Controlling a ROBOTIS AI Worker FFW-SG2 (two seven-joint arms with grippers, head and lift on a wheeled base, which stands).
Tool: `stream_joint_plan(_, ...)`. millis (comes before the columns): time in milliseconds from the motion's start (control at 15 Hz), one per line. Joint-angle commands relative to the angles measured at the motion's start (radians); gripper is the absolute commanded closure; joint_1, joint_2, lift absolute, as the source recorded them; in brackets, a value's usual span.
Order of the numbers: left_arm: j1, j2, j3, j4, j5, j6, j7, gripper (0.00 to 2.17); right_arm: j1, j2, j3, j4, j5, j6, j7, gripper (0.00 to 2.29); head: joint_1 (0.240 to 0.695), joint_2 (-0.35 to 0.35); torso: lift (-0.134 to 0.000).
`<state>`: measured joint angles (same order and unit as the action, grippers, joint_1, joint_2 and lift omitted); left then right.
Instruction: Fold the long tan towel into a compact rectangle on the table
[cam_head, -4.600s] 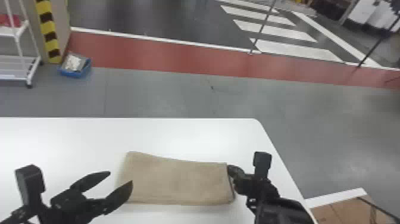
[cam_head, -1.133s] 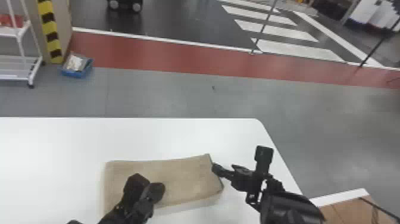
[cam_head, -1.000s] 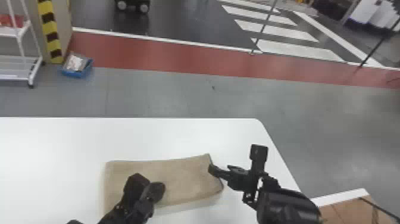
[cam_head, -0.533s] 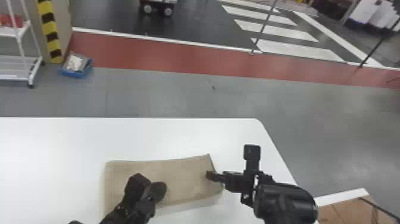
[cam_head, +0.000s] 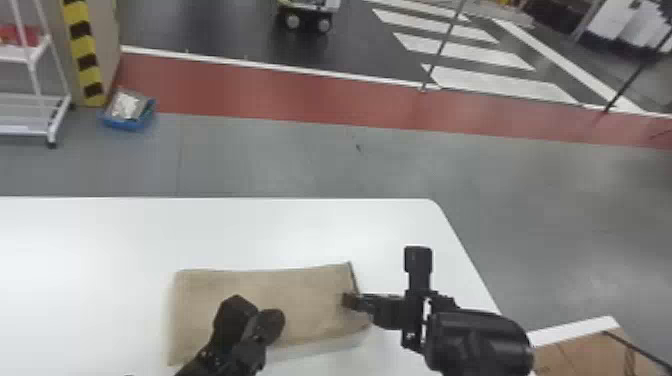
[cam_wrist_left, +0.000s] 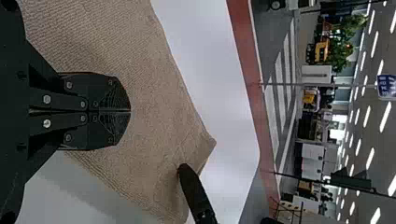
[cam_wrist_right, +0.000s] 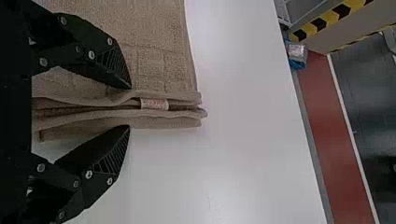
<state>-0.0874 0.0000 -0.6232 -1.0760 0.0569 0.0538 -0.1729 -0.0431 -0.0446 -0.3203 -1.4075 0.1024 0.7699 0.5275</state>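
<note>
Table (cam_head: 300, 230) white beneath tan towel (cam_head: 310, 292), red floor strip (cam_head: 280, 96) beyond.

In the head view, the left end effector (cam_head: 271, 322) hides part of the towel (cam_head: 305, 295), whose left border blurs against the table (cam_head: 300, 230), itself cropped left and below. The top edge cuts off a wheeled machine (cam_head: 308, 15). Print on the towel's tag (cam_wrist_right: 154, 104) is too small to read.
</note>
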Motion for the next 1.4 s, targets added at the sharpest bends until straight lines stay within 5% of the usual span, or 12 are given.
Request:
stream_joint_plan(0,0.009,0.002,0.002,-0.016,0.0,0.007,0.0,1.9,0.009,0.005,0.0,-0.022,-0.006,0.003,0.012,0.77,0.695,-0.35,0.0)
stream_joint_plan(200,0.017,0.002,0.0,-0.024,-0.006,0.019,0.0,1.9,0.049,0.005,-0.006,-0.093,-0.072,0.006,0.043,1.0,0.695,-0.35,0.0)
stream_joint_plan(867,0.052,0.005,0.011,-0.071,-0.022,0.077,-0.011,1.9,0.195,0.009,-0.019,-0.375,-0.273,0.113,0.078,1.06,0.695,-0.35,0.0)
stream_joint_plan(1133,0.146,0.077,0.077,-0.295,-0.026,0.114,-0.011,1.9,0.2,0.011,-0.037,-0.395,-0.28,0.122,0.075,1.06,0.695,-0.35,0.0)
stream_joint_plan(1333,0.141,0.089,0.157,-0.308,-0.026,0.114,-0.022,1.9,0.21,0.011,-0.089,-0.421,-0.299,0.138,0.075,1.06,0.695,-0.35,0.0)
